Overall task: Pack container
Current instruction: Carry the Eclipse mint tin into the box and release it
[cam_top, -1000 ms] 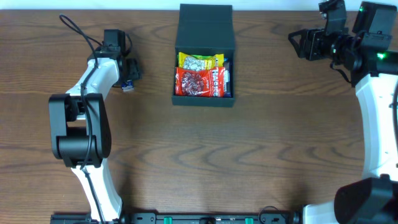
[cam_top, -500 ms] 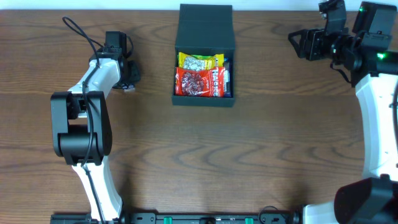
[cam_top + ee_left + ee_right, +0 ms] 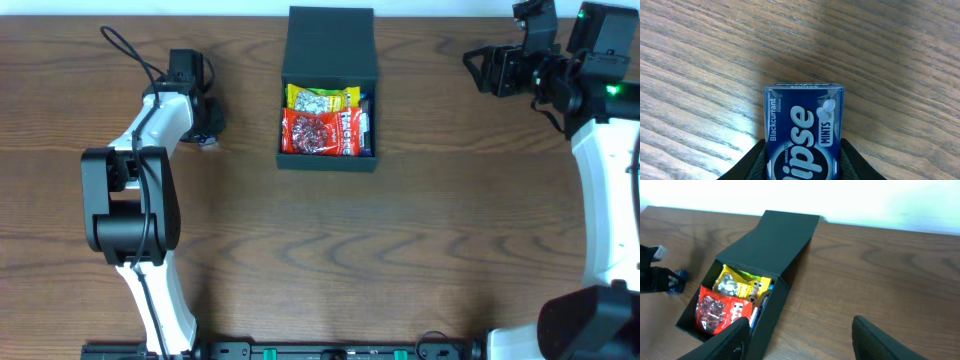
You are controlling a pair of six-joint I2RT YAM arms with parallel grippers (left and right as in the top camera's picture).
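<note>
A brown wood-grain table [image 3: 400,250] is seen from above, with a strip of pale wall [image 3: 890,200] along its far edge. The container [image 3: 328,163], a dark matte box, is placed at the middle of the far half of the table. Its opening is turned upward and its flap lid [image 3: 330,45] is laid back toward the wall, so the long axis of box and lid together runs from the near edge to the far edge. A yellow packet [image 3: 322,98] and a red packet [image 3: 318,133] are packed inside, with a blue-and-white item [image 3: 366,125] wedged along the right wall; their printing cannot be read. Well to the left of the container, the left gripper [image 3: 207,122] is closed on a dark blue mint box [image 3: 803,130], whose sides are flanked by the black fingers [image 3: 752,162]. On it, "Blackcurrant Flavour", "MINTS", "WRIGLEY'S" and the cut-off letters "ipse" can be read. The right gripper [image 3: 482,70] is held at the far right corner, its jaws spread wide with nothing between them.
</note>
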